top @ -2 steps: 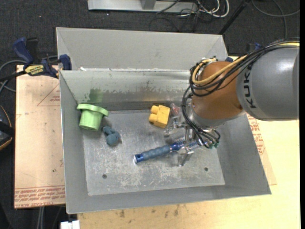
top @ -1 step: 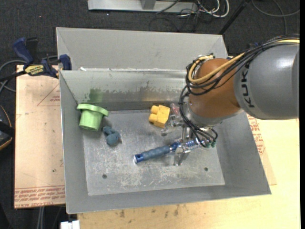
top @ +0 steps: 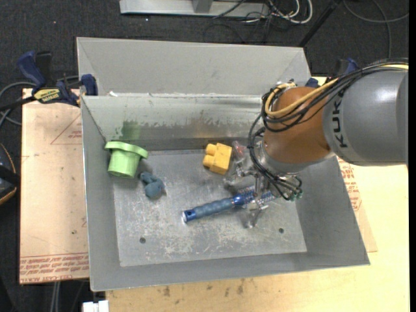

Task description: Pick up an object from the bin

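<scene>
At 3 o'clock in the bin [top: 195,246], your gripper [top: 255,205] is sitting at the blue stick's [top: 213,209] end. I cannot tell its grip, and the lift is not yet done.

Camera count: one, set apart from my arm [top: 374,116].
Position: above the bin [top: 195,77], offset somewhat to one side, well over my gripper [top: 253,208].
Facing: downward at a slant; the bin wall beyond my gripper presents its full inner face, and the wall on the near side of my gripper presents a narrower sloped face.
Range: distant enough to hold all four bin walls and the floor [top: 65,12] around them; my gripper sits right of frame centre.
Obstruction: my orange cover [top: 296,125] stands between lens and gripper, masking its upper part.
Entry: my arm comes in from the view's right.
</scene>
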You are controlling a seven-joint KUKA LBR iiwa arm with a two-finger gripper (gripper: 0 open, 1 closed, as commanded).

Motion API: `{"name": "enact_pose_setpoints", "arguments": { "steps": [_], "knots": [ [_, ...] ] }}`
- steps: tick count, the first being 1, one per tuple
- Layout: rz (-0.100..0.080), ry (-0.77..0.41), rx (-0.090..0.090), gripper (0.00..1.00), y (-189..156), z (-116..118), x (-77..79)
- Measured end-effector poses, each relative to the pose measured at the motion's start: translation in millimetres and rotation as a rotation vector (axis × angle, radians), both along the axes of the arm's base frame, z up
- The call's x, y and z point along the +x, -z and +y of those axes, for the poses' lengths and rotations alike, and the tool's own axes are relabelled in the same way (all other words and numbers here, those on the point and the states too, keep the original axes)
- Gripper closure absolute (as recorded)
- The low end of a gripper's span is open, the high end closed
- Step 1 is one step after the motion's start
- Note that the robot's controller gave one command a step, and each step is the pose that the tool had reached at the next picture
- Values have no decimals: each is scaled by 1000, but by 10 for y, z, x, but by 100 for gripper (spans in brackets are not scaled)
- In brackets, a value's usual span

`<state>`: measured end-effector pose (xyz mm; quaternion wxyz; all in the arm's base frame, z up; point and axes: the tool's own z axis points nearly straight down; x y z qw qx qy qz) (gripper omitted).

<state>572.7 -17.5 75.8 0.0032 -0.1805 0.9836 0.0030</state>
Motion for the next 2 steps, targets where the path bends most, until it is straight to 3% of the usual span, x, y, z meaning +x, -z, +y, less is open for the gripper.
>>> {"name": "enact_pose_setpoints", "arguments": {
  "steps": [1, 2],
  "knots": [
    [2, 0, -4, 0, -27, 16, 18],
    [-4, 2, -4, 100, -52, 10, 38]
  ]
}}
